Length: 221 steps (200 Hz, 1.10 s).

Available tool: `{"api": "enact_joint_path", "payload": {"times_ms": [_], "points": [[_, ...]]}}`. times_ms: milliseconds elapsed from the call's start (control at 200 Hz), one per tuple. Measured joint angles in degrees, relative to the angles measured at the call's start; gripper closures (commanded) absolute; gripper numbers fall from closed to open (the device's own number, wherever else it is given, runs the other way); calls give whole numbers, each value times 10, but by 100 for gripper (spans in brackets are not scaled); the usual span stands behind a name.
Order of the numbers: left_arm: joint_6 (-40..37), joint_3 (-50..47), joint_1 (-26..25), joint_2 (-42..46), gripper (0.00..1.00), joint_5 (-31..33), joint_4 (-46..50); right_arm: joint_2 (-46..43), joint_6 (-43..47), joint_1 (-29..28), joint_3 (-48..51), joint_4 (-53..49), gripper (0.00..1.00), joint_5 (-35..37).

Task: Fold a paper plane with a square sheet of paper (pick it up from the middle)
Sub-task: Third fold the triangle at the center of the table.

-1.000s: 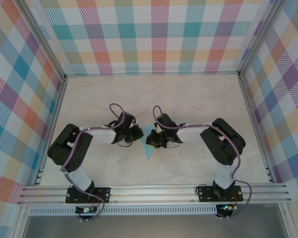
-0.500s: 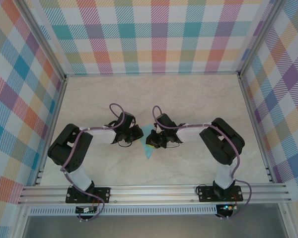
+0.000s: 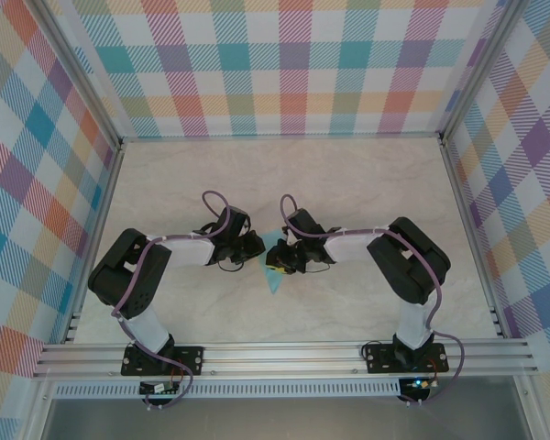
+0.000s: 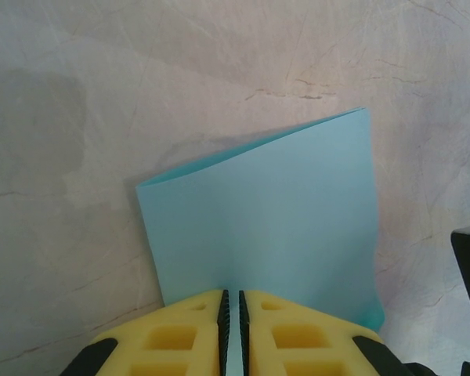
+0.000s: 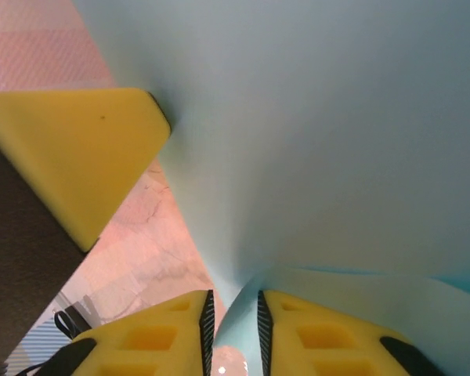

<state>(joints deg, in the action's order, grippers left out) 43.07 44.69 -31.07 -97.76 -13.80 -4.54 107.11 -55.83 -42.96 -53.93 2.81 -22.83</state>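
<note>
- Paper (image 3: 273,278) is a bit toward 6 o'clock from the middle of the counter (image 3: 348,183), between the two tools. A cyan tip pokes out at its 6 o'clock end.
- Left tool (image 3: 256,249) comes in from the paper's 9 o'clock and right tool (image 3: 277,259) from its 3 o'clock, so they're almost nose to nose.
- Left wrist cam: the yellow fingers (image 4: 184,317) stand slightly apart over the paper's near edge, with just a sliver of cyan in the slit. So the left tool isn't clamped on the paper.
- From there the folded sheet runs off toward 12 o'clock. Its far edge slants up to a sharp corner around 1 o'clock, with marbled counter past it.
- Right wrist cam: its fingers (image 5: 321,329) stand a little apart. The paper's edge runs through the gap without filling it, so that tool looks slack, not squeezing.
- In that cam the paper rises close to the lens from 12 round to 4 o'clock. One yellow finger of the left tool sits at 9–10 o'clock, just beside the sheet.
- Can't tell whether the paper lies flat on the counter or is lifted off it.
</note>
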Motion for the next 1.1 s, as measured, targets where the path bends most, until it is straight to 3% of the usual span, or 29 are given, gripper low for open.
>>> {"api": "enact_joint_path", "payload": {"times_ms": [195, 310, 385, 565, 860, 1105], "points": [[12, 0, 1, 59, 79, 51, 49, 0, 7, 0, -4, 2, 60, -5], [22, 0, 12, 111, 78, 81, 72, 0, 9, 0, -5, 3, 59, -7], [25, 0, 24, 136, 78, 93, 85, 0, 9, 0, -5, 2, 63, -7], [26, -15, 31, 164, 79, 96, 102, 2, 18, 0, -4, -11, 84, 9], [37, -58, -5, 179, 87, 54, 100, 3, 29, 0, -4, -24, 94, 22], [67, -83, -48, 174, 95, 26, 65, 3, 30, 0, -4, -24, 97, 21]]}}
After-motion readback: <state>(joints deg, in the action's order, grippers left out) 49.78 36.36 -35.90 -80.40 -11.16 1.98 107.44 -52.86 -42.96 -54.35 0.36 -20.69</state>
